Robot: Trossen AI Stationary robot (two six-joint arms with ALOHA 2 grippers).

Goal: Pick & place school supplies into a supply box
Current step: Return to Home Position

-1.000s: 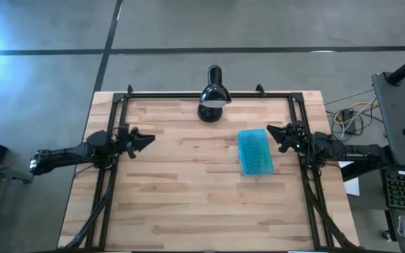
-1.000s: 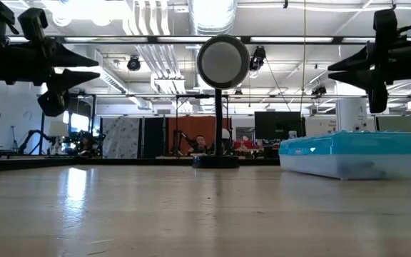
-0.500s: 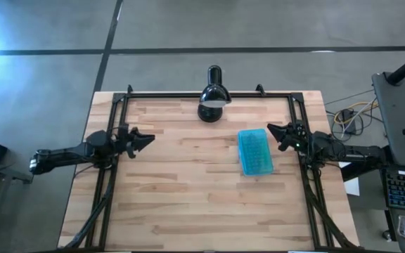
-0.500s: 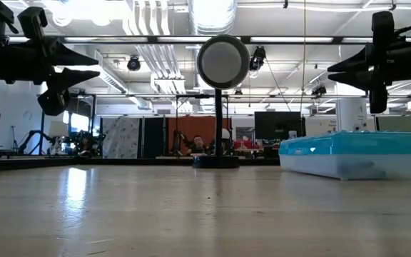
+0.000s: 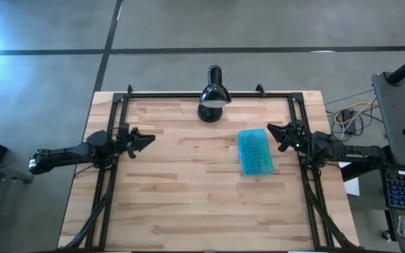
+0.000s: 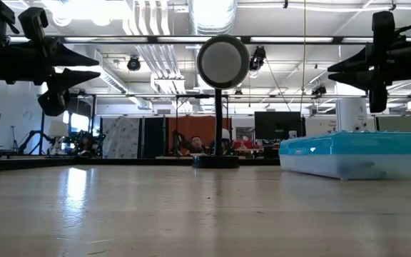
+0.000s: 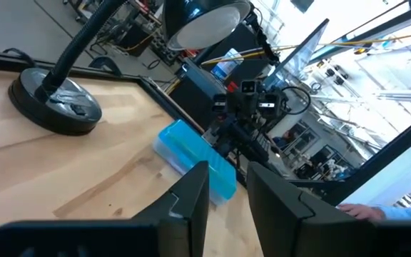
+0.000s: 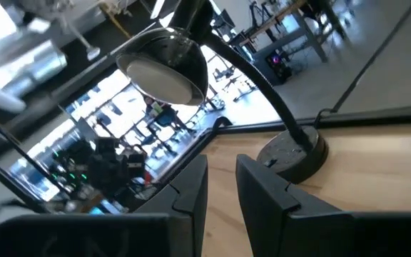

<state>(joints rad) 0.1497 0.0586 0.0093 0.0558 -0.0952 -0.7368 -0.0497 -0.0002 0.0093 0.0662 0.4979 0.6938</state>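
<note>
Right of centre — supply box (image 5: 254, 151) closed, contents unclear; left jaws, right jaws parted, empty.

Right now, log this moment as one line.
supply box: closed, on table | left gripper: open, empty, raised | right gripper: open, empty, raised

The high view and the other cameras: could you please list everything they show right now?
Rectangular plastic supply box: one, teal-blue ribbed lid over translucent clear tray, shut, right of the table's centre.
Desk lamp: one, black, round base, middle of the far edge.
Wooden table: one, light planks.
Metal frame: one, black, along the far and side edges.
Left claw: one, dark, open, raised over the left side.
Right claw: one, dark, open, raised just right of the box.
</note>
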